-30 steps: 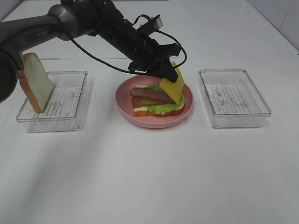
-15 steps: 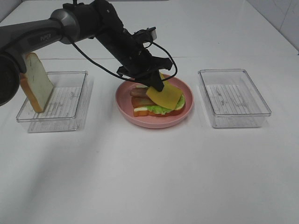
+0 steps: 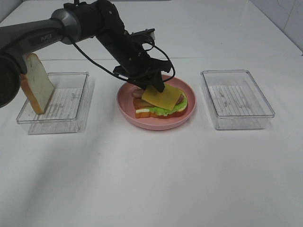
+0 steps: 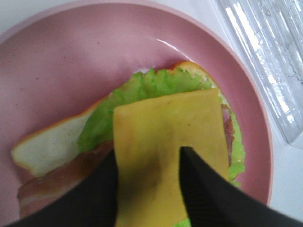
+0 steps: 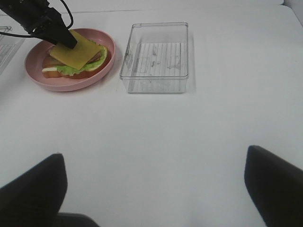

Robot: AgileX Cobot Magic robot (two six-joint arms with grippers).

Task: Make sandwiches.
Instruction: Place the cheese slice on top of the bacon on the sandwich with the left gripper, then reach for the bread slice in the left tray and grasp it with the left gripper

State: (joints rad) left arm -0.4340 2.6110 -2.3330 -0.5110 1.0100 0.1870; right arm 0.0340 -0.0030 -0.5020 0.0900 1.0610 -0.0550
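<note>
Your left gripper (image 3: 158, 86) is letting go of the cheese (image 3: 163, 97), laid over the meat and lettuce (image 4: 142, 90) on the pink plate (image 3: 156, 124). Right gripper (image 5: 156, 189) hangs wide open w/ nothing in it. Pull off sideways and the cheese prob drags askew, b/c it only rests loose.

Left claw (image 3: 156, 85) lowered, fingers starting to open. Right claw (image 5: 154, 189) spread wide, hovering.

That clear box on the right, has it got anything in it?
Empty. The right tray shows only its ribbed clear floor in the high view, and nothing else in the right wrist view.
</note>
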